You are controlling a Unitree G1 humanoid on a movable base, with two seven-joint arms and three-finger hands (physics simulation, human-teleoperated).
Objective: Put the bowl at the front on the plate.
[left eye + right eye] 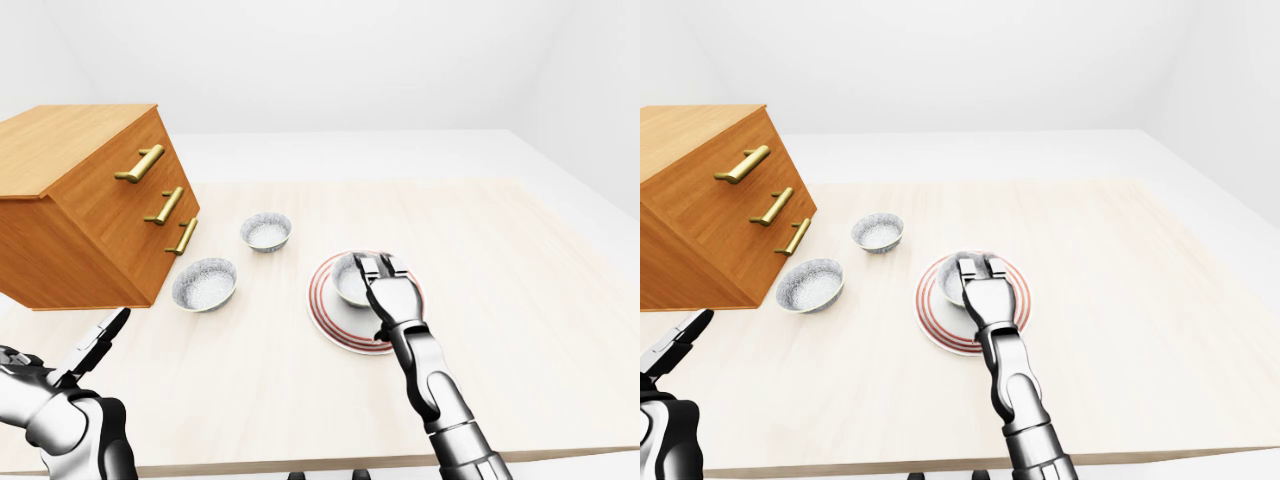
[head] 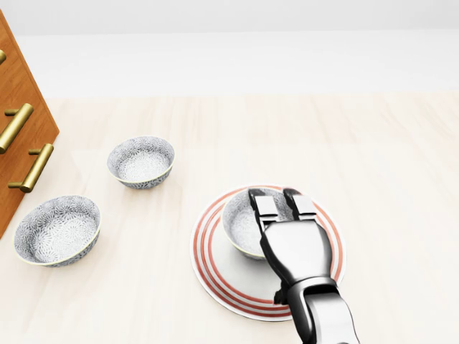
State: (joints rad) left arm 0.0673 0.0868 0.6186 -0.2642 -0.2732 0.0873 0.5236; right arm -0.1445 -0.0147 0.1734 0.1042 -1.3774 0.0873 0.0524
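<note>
The bowl [image 2: 244, 222] is seen sitting on the plate [image 2: 215, 276], and the right hand [image 2: 281, 209] is laid over its right side with two fingers [image 2: 264, 206] hooked over the rim, but whether the rim is pinched cannot be told. The fingers should be opened slowly and the right hand lifted straight up, so the bowl is not tipped or dragged off. Two other bowls [image 2: 141, 162] [image 2: 57, 230] are left of the right hand on the desk [image 2: 387, 158] and look empty; the left hand [image 1: 95, 343] is held open, well apart.
</note>
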